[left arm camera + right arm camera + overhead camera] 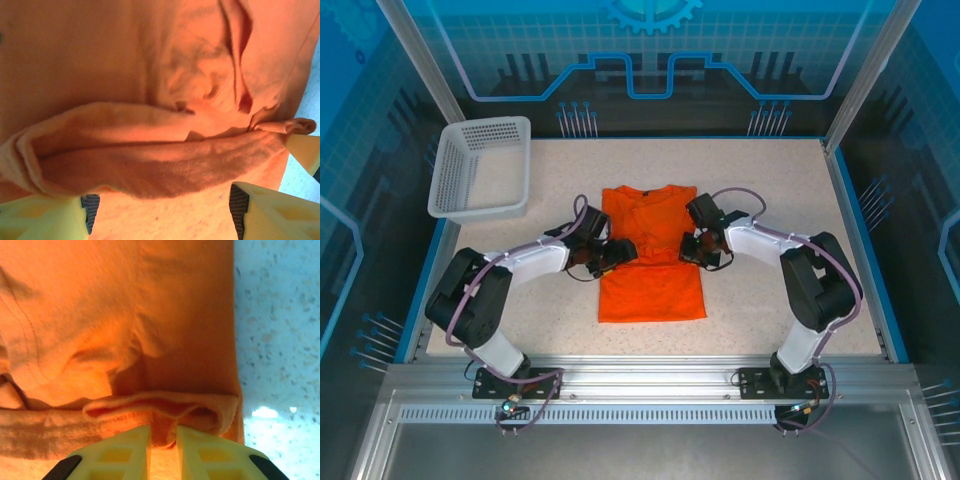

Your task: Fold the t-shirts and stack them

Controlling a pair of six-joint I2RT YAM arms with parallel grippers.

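A bright orange t-shirt (651, 285) lies flat in the middle of the table, collar at the far end, its sides folded inward. My left gripper (617, 251) hovers over the shirt's left edge at mid-length. In the left wrist view this gripper (161, 202) is open, and a rolled fold of the t-shirt (150, 165) lies just ahead of the fingers, not between the pads. My right gripper (689, 247) sits at the shirt's right edge. In the right wrist view it (163, 434) is slightly open, with a fold of the t-shirt (165, 412) just ahead of the fingertips, not pinched.
A white perforated basket (485, 124) stands at the back left corner of the speckled table (770, 200). Bare tabletop lies to the right of the shirt's edge in the right wrist view (280, 340). Blue walls ring the table.
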